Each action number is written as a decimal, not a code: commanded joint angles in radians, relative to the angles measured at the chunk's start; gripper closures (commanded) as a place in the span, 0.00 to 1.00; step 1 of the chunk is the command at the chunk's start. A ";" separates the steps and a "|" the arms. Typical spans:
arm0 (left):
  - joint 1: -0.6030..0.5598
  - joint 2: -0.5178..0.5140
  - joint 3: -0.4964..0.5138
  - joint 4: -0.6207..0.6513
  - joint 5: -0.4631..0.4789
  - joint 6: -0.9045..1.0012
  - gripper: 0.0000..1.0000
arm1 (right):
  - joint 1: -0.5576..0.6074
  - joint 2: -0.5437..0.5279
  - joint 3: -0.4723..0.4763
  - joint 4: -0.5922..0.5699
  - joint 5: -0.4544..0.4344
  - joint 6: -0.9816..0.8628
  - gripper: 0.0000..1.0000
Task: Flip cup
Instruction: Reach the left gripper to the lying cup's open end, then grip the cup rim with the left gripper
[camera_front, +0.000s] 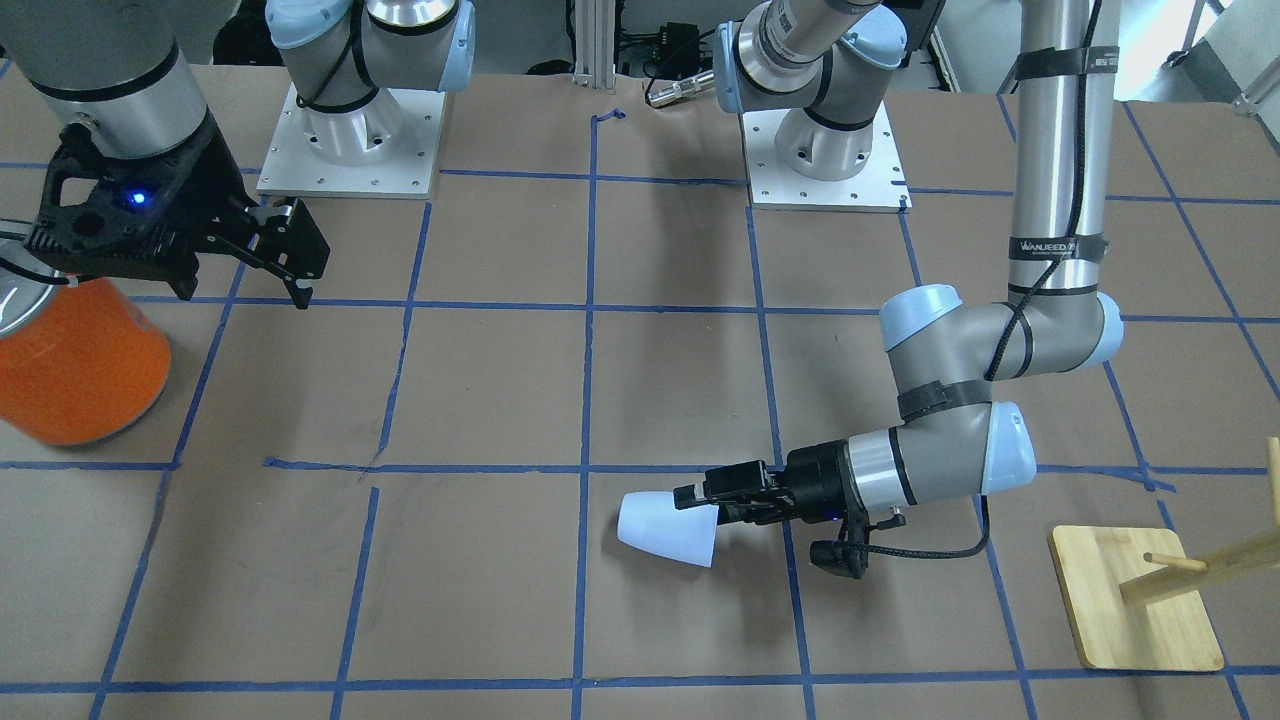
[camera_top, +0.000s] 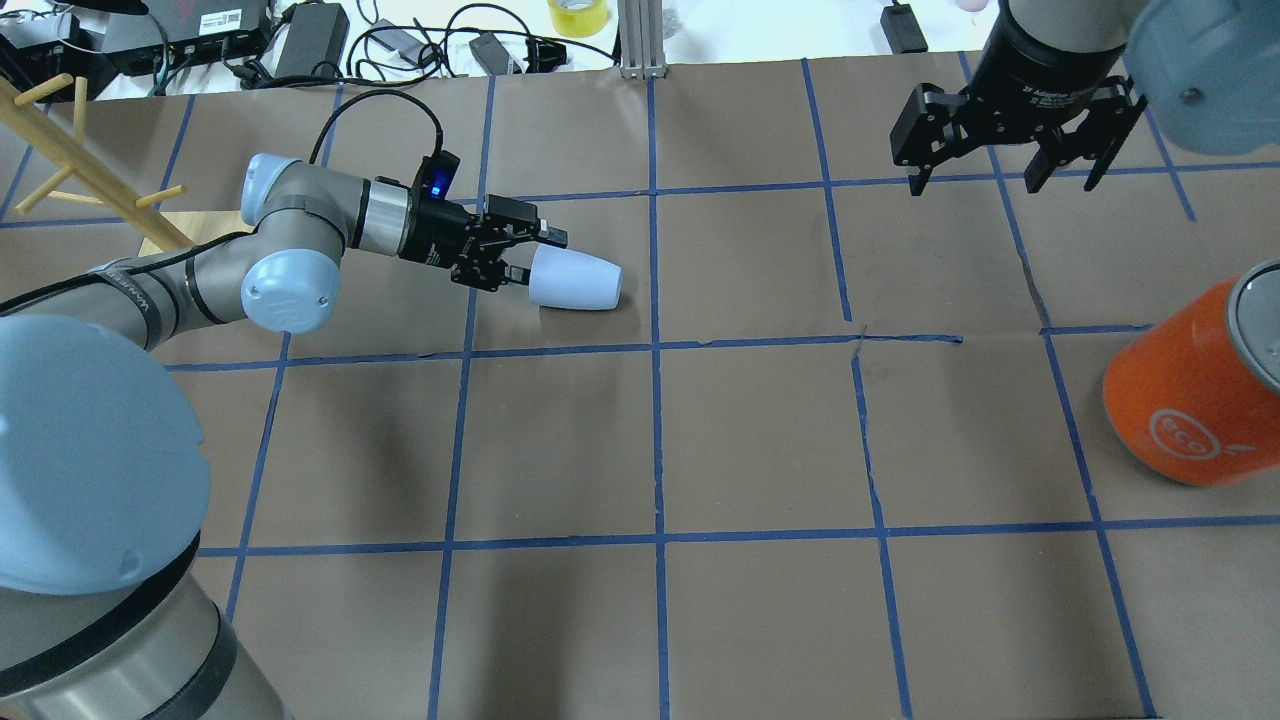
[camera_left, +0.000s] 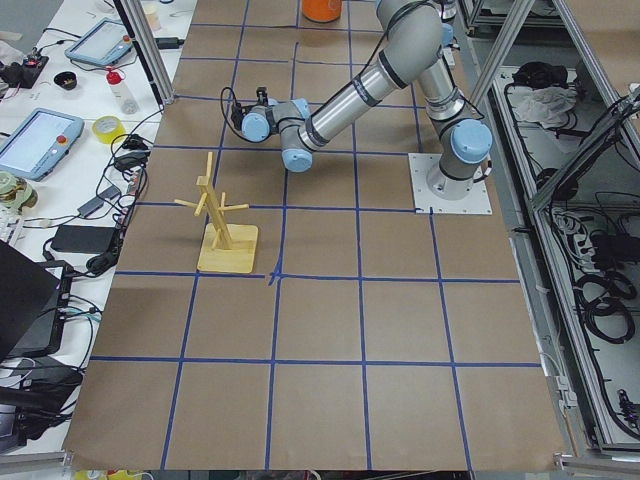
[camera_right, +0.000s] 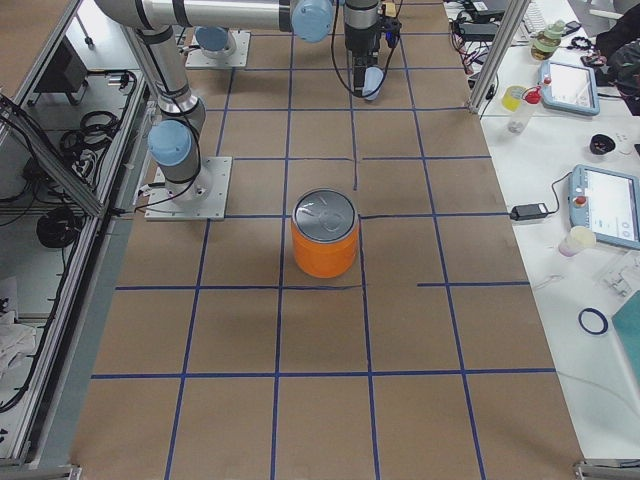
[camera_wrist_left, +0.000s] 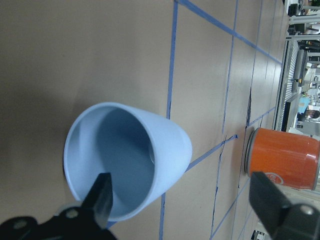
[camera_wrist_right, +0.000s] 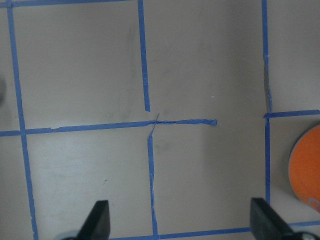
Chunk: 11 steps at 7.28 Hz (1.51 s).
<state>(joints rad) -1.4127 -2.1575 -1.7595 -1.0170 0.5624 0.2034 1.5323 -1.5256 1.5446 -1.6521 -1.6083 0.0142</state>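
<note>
The pale lavender-blue cup (camera_top: 578, 281) lies on its side on the brown paper, its mouth toward my left gripper (camera_top: 535, 255). It also shows in the front view (camera_front: 668, 530) and the left wrist view (camera_wrist_left: 131, 160). The left gripper (camera_front: 705, 505) is open and low at the cup's rim. In the wrist view one fingertip (camera_wrist_left: 102, 197) stands in front of the cup's mouth and the other (camera_wrist_left: 267, 197) is outside it. I cannot tell whether they touch the cup. My right gripper (camera_top: 1000, 180) is open, empty and raised, far from the cup.
A large orange can (camera_top: 1190, 400) with a silver top stands upright on the robot's right side, below the right gripper (camera_front: 295, 255). A wooden peg rack on a square base (camera_front: 1135, 600) stands near the left arm. Blue tape lines grid the table.
</note>
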 joint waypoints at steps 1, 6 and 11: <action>-0.014 -0.016 0.009 0.008 -0.010 -0.012 0.06 | 0.000 0.001 0.002 -0.005 -0.004 0.006 0.00; -0.015 -0.028 0.012 0.064 0.005 -0.082 0.90 | -0.003 0.001 0.002 -0.005 -0.005 0.003 0.00; -0.018 0.025 0.044 0.087 0.022 -0.503 1.00 | -0.003 0.001 0.003 -0.005 -0.005 0.000 0.00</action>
<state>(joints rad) -1.4300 -2.1559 -1.7386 -0.9341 0.5803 -0.1624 1.5297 -1.5248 1.5468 -1.6561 -1.6139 0.0144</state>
